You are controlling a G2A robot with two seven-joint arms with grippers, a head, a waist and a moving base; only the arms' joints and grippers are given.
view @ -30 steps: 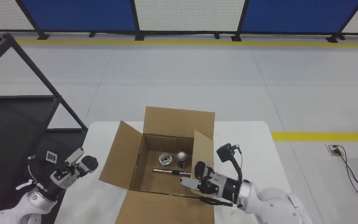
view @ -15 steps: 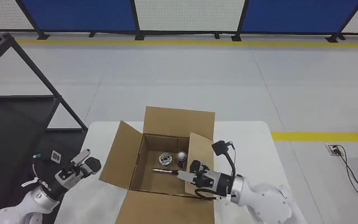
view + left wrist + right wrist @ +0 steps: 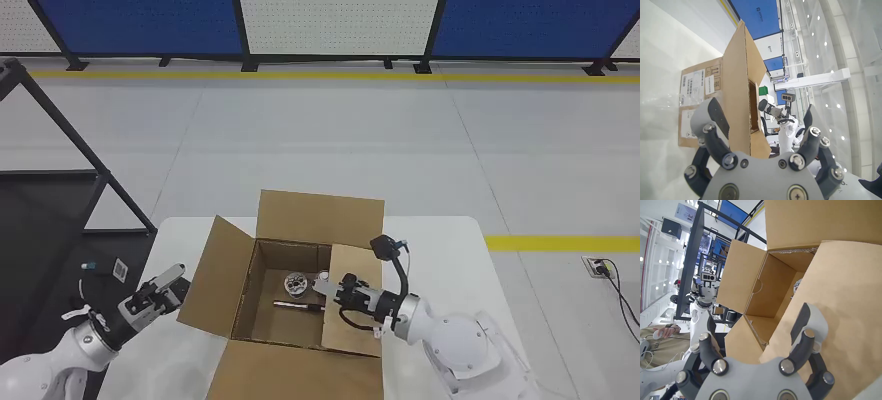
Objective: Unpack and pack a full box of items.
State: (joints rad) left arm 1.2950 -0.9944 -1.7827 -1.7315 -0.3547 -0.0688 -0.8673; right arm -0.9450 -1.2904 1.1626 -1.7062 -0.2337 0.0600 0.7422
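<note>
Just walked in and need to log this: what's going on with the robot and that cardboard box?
An open cardboard box sits on a white table. The right pincer, open, is at the box's right flap, which leans inward over the opening. The left pincer hangs open outside the left flap. A round metal part and a slender dark tool lie inside.

My top camera sits above the arms and looks steeply down on the surface [image 3: 440,235] and into the open box [image 3: 320,215] from farther off than the wrist cameras. The left wrist camera rides close behind the left tool [image 3: 762,106] and faces the box's labelled outer wall along the surface. The right wrist camera, close behind the right tool [image 3: 758,311], looks over the box's edge into its inside. All three share the box.
</note>
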